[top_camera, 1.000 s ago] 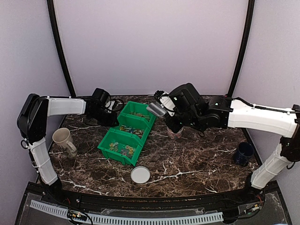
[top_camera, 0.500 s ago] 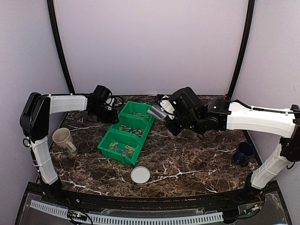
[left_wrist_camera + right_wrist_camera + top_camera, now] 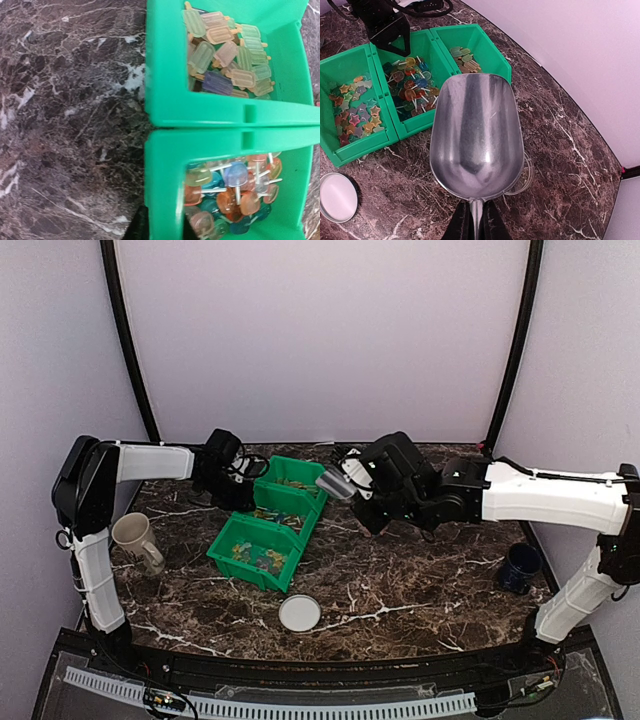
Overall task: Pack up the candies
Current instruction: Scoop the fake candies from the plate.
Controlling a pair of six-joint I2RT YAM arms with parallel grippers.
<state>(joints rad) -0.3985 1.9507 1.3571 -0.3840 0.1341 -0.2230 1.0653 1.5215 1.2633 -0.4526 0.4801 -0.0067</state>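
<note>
The candies lie in the green three-compartment bin (image 3: 262, 530): star shapes (image 3: 357, 107), lollipop shapes (image 3: 410, 82) (image 3: 235, 195) and popsicle shapes (image 3: 465, 57) (image 3: 225, 55). My left gripper (image 3: 228, 478) is at the bin's far left rim. In the left wrist view the left gripper (image 3: 162, 232) has one dark finger on each side of the bin wall (image 3: 162, 190), closing on it. My right gripper (image 3: 475, 225) is shut on the handle of an empty metal scoop (image 3: 477, 135). It holds the scoop (image 3: 334, 483) in the air just right of the bin.
A clear jar's rim (image 3: 524, 176) shows under the scoop on the marble table (image 3: 400, 580). A white lid (image 3: 299, 613) lies near the front. A beige mug (image 3: 135, 538) stands at the left and a dark blue mug (image 3: 520, 565) at the right.
My left gripper has moved a little down, onto the bin's rim. My right arm has shifted slightly down, with the scoop's mouth now a little lower beside the bin.
</note>
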